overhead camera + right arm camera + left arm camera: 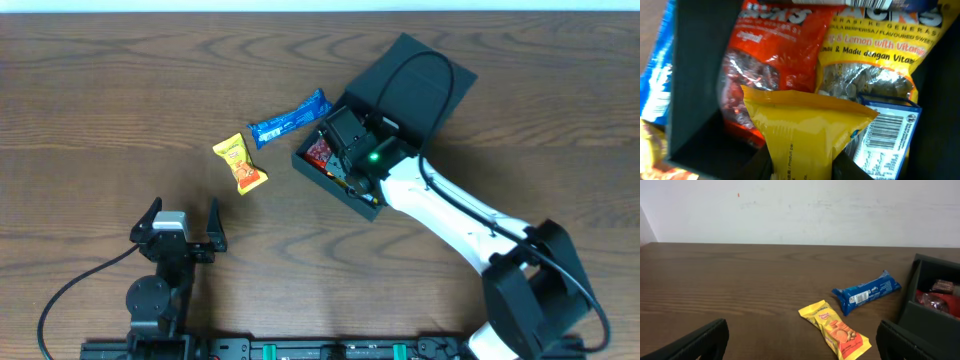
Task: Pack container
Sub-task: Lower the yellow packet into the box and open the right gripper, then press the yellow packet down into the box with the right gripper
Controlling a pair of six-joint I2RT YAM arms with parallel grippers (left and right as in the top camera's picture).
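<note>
Right pincer (802,167) is gripping a glossy yellow snack packet (805,125) inside the black cardboard box (340,193), probably to drop it; left pincer (183,214) sits wide open.

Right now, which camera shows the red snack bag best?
The right wrist camera: the red snack bag fills much of it, close up. Overhead shows only a small red patch inside the container; left wrist catches a red sliver at the picture's edge.
</note>
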